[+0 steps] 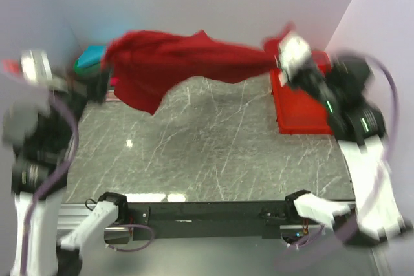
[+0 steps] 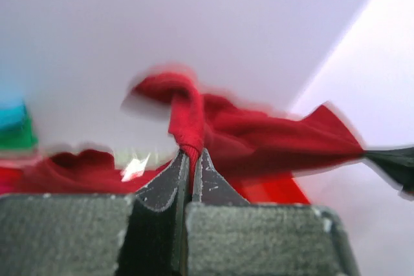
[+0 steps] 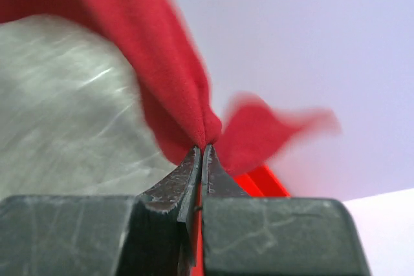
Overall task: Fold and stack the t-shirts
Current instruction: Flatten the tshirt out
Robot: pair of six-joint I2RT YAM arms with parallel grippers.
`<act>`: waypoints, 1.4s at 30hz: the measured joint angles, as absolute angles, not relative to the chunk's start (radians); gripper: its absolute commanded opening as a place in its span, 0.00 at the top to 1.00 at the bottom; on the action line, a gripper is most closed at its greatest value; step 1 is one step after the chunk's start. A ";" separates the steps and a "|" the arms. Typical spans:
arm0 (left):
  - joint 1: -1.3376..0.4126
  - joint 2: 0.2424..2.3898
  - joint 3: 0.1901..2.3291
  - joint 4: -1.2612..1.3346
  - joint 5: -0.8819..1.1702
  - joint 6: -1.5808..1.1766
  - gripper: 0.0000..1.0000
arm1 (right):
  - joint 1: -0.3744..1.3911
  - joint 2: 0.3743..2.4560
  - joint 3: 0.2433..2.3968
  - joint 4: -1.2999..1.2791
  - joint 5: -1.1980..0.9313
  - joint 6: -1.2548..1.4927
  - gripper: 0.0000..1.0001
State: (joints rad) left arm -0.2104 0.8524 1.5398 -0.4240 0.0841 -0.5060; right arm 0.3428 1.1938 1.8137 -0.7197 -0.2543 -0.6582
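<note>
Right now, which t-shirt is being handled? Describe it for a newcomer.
Look above the far edge of the grey marble table. A dark red t-shirt hangs there, stretched between the left pincer and right pincer. Unlike the folded teal shirt at far left, it is airborne.

The t-shirt (image 1: pixel 174 63) between the two hands is a plain deep red with no print showing. Below the hands, the worktop (image 1: pixel 207 153) is grey, stone-patterned, with thin white veins. Just beside the right hand (image 3: pixel 202 150) is a brighter, glossy red tray (image 1: pixel 301 111). Beyond the left hand (image 2: pixel 192 154), a teal shirt (image 1: pixel 90 59) lies over a green shirt (image 2: pixel 18 139). The fingers (image 3: pixel 174 189) are dark grey.
</note>
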 measured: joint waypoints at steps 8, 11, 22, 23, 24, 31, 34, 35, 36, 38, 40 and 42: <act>-0.216 0.398 0.701 -0.532 0.512 -0.639 0.44 | 0.344 0.702 1.143 -0.903 -0.546 -0.881 0.27; -0.218 0.355 0.524 -0.801 0.603 -0.700 0.16 | 0.344 0.746 0.953 -1.021 -0.542 -0.924 0.23; -0.223 0.471 0.753 -0.698 0.526 -0.695 0.20 | 0.342 0.958 0.984 -0.915 -0.582 -0.797 0.28; -0.223 0.533 0.723 -0.647 0.529 -0.694 0.21 | 0.342 1.021 0.998 -0.892 -0.589 -0.776 0.28; -0.223 0.620 0.695 -0.589 0.534 -0.694 0.22 | 0.342 1.094 1.016 -0.877 -0.595 -0.752 0.28; -0.363 1.132 0.762 -0.411 0.473 -0.617 0.23 | 0.303 1.326 1.039 -0.767 -0.597 -0.606 0.29; -0.479 1.298 0.883 -0.368 0.422 -0.542 0.25 | 0.245 1.312 1.038 -0.730 -0.617 -0.561 0.29; -0.509 1.352 0.925 -0.349 0.407 -0.513 0.26 | 0.220 1.306 1.033 -0.715 -0.628 -0.546 0.29; -0.528 1.390 0.957 -0.336 0.393 -0.494 0.27 | 0.199 1.303 1.031 -0.711 -0.630 -0.542 0.29; -0.557 1.502 1.041 -0.332 0.342 -0.440 0.31 | 0.157 1.290 1.017 -0.700 -0.639 -0.530 0.29; -0.570 1.615 1.123 -0.333 0.289 -0.398 0.34 | 0.125 1.277 1.002 -0.695 -0.648 -0.521 0.29; -0.580 1.716 1.193 -0.345 0.242 -0.355 0.35 | 0.110 1.269 0.993 -0.694 -0.657 -0.517 0.29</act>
State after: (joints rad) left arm -0.5800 1.7161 1.1927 -0.3454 0.2420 -0.3550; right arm 0.1104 1.2690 0.9932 -0.6945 -0.6575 -0.5171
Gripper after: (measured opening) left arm 0.663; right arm 0.714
